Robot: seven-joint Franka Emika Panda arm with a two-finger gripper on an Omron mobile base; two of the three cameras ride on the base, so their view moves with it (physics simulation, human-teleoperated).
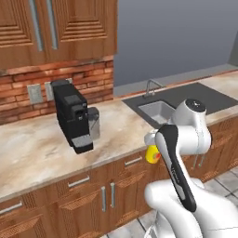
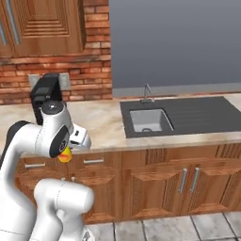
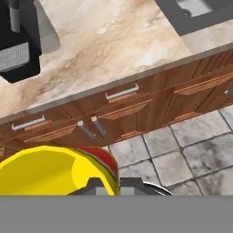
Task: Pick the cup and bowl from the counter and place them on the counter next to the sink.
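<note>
- Left base view: the cup (image 1: 152, 154) hangs off the front edge of the counter (image 1: 37, 148), well short of the sink (image 1: 158, 110), well to the right of the coffee machine (image 1: 73, 115).
- Right base view: cup (image 2: 65, 154) below the counter's edge, left of the sink.
- Hand view: the gripper (image 3: 109, 184) is clamped on the cup's rim, over floor tiles (image 3: 182, 159).

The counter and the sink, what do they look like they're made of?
The counter looks like polished stone, probably marble or granite: beige with cloudy veining. The sink looks like brushed steel, a pale grey basin, set in a dark grey matte surround with ribbed drainer lines.
</note>
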